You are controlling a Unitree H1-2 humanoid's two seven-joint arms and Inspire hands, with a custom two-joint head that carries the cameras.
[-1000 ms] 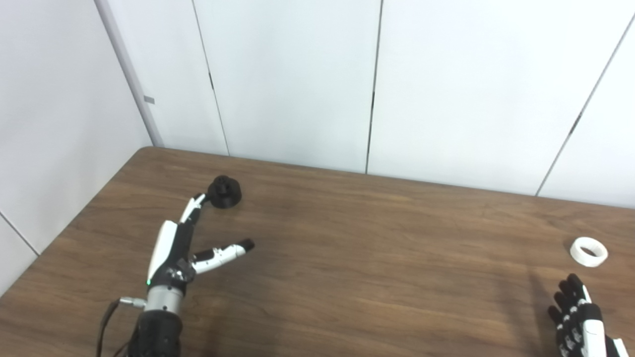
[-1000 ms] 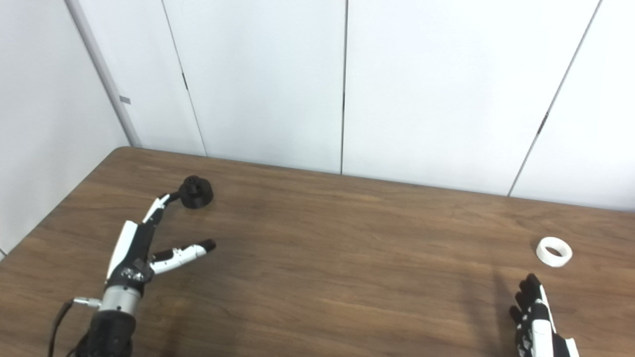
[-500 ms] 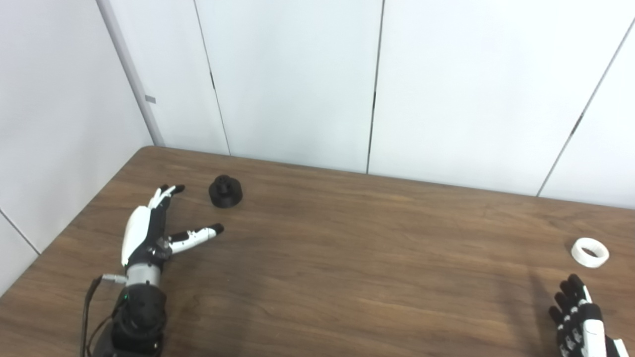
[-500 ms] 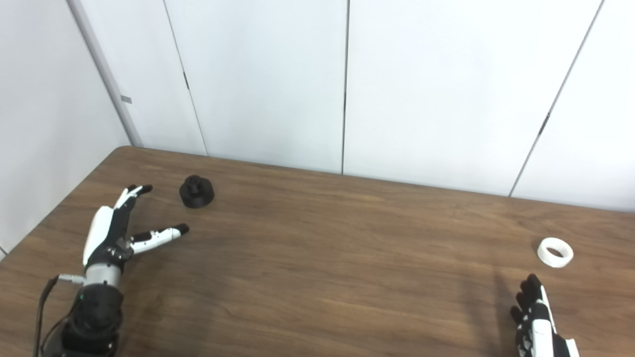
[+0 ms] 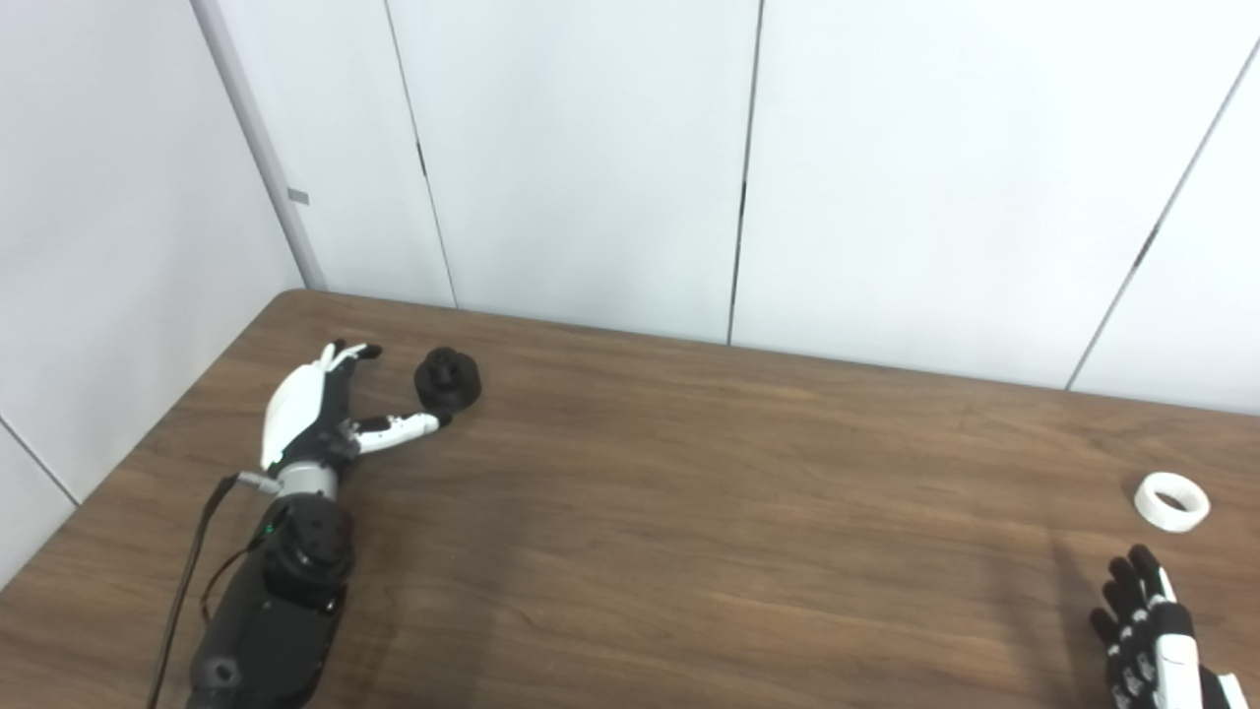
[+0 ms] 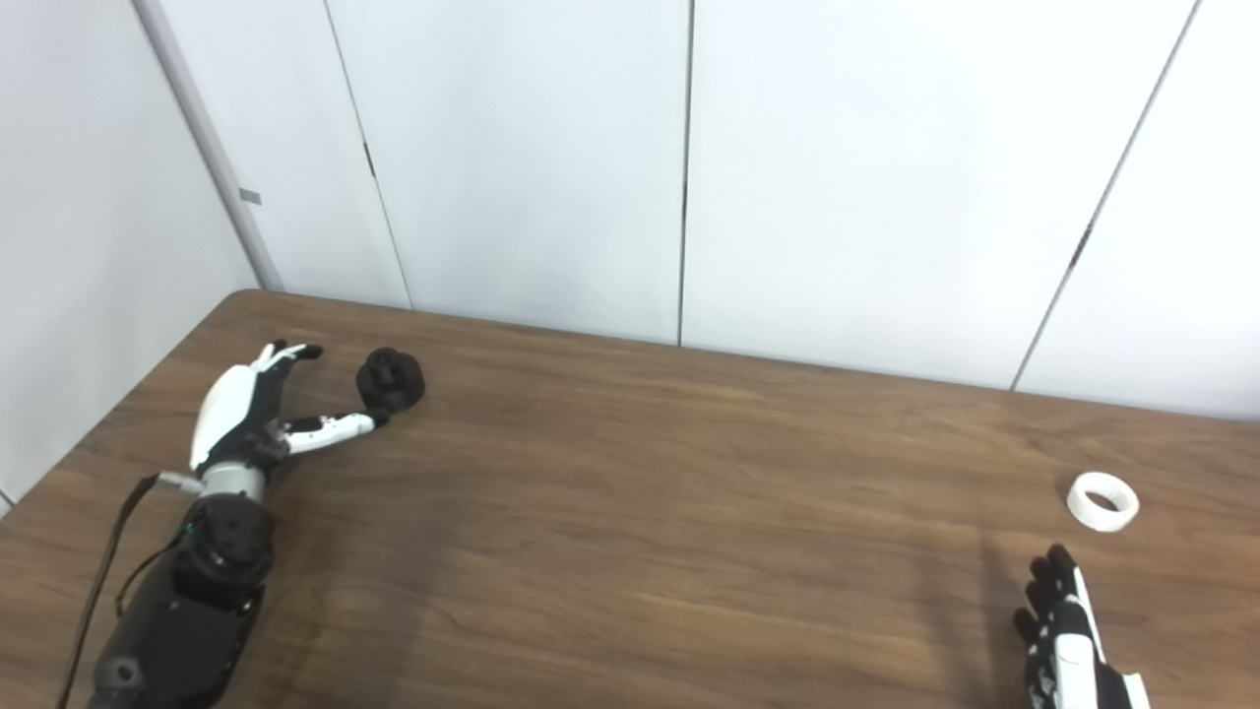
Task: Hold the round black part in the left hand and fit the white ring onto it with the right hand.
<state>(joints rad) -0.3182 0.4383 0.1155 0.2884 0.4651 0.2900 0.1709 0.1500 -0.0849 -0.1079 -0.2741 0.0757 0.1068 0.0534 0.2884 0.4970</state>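
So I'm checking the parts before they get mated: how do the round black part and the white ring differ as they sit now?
The round black part is dark and solid with a raised knob on top; the white ring is pale with an open centre. The black part lies far left, the left hand's thumb tip right by it; the ring lies far right, apart from the right hand. Both rest on the wooden table, unheld.

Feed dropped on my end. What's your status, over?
Left hand open beside round black part, thumb tip at its base, no grasp. Right hand open, idle near white ring. Both parts on table. Nothing between them.
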